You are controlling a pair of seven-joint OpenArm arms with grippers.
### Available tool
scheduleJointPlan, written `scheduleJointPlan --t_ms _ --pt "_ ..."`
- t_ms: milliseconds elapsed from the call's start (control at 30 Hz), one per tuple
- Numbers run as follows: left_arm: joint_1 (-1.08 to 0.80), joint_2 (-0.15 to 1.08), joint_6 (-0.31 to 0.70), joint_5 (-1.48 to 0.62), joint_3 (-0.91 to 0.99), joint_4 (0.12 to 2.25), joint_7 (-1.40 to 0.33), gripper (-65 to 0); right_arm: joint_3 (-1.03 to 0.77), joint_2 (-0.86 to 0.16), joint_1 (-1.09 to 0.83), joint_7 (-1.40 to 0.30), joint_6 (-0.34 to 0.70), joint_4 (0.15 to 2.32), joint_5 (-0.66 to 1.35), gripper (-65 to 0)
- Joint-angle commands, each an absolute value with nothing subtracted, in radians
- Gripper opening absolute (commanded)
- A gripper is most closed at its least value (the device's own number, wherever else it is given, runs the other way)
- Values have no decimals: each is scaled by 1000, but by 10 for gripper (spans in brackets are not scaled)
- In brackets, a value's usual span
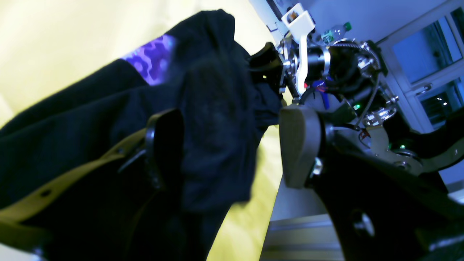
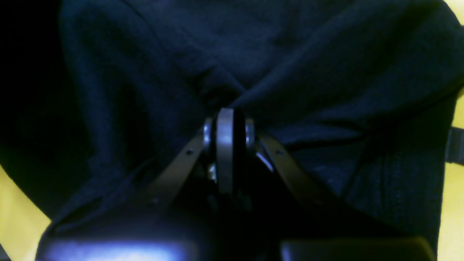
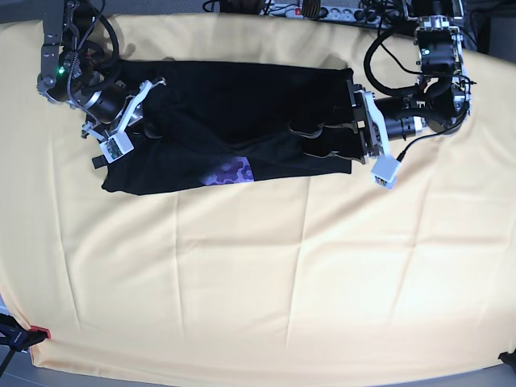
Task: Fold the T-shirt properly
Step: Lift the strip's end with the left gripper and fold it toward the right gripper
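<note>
The black T-shirt [image 3: 226,113] lies stretched sideways at the far side of the table, with a strip of purple hexagon print [image 3: 230,172] showing at its near edge. My right gripper [image 3: 151,113] is at the shirt's left end; in the right wrist view [image 2: 224,112] it is shut on a pinch of the black cloth [image 2: 253,54]. My left gripper [image 3: 304,139] is at the shirt's right end. In the left wrist view [image 1: 232,145] its jaws stand wide apart, with the shirt [image 1: 72,119] showing between them.
A pale yellow cloth [image 3: 258,282] covers the whole table. A power strip with cables [image 3: 322,10] lies past the far edge. A small red object [image 3: 40,332] sits at the near left corner. The right arm [image 1: 301,54] shows in the left wrist view.
</note>
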State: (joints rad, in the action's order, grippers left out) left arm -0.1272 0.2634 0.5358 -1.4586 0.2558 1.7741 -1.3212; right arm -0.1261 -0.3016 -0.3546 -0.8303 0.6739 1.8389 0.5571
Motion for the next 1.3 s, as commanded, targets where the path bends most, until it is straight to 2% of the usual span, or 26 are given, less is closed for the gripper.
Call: scheduleJointPlan --t_ms 0,100,167,200,267,300,400,467,533,633,700,833,933,1100,1267 --pt "-115 269 547 -1484 275 1794 -1306 -223 -123 -308 -354 -849 673 1844 550 -576" --pt "-116 269 612 -1484 334 1794 -1306 -225 -123 -308 -354 -849 673 1844 552 -576" --pt "-116 269 661 -1484 376 1794 -1306 -287 -125 -308 -349 -849 673 1844 586 -576" --pt "-117 269 684 -1484 390 1794 -1306 -361 -125 -308 -347 -849 673 1844 607 -576" --pt "-120 269 693 -1468 398 1794 -1305 -582 -125 -311 -336 -851 673 1846 637 -576" --pt "-125 268 692 -1432 395 1793 -1300 -650 -125 -311 -330 -852 673 1847 640 -576" --pt "-152 269 665 -1309 379 1793 -1216 -650 -125 -311 -308 -853 673 1858 665 -574" --pt "-163 269 640 -1192 357 1793 -1156 -650 -125 -311 -285 -857 673 1875 684 -551" --pt "-172 269 628 -1074 324 1793 -1104 -650 -127 -311 -258 -857 666 1911 684 -472" --pt "-175 269 593 -947 267 1790 -1071 -650 -144 -311 -226 -856 638 1977 684 -312" --pt "-175 269 580 -889 235 1790 -1065 -650 -167 -311 -218 -862 610 2007 675 -246" --pt "-175 270 554 -843 214 1790 -1047 -650 -260 -311 -229 -950 511 2013 678 -239" --pt "-174 272 545 -842 214 1790 -1042 -650 -369 -311 -295 -965 476 2012 719 -238" --pt "-174 272 545 -844 214 1790 -1042 -650 -530 -310 -420 -965 519 1990 881 -221" --pt "-174 272 545 -850 214 1790 -1043 -650 -557 -310 -421 -962 559 1837 942 -211"
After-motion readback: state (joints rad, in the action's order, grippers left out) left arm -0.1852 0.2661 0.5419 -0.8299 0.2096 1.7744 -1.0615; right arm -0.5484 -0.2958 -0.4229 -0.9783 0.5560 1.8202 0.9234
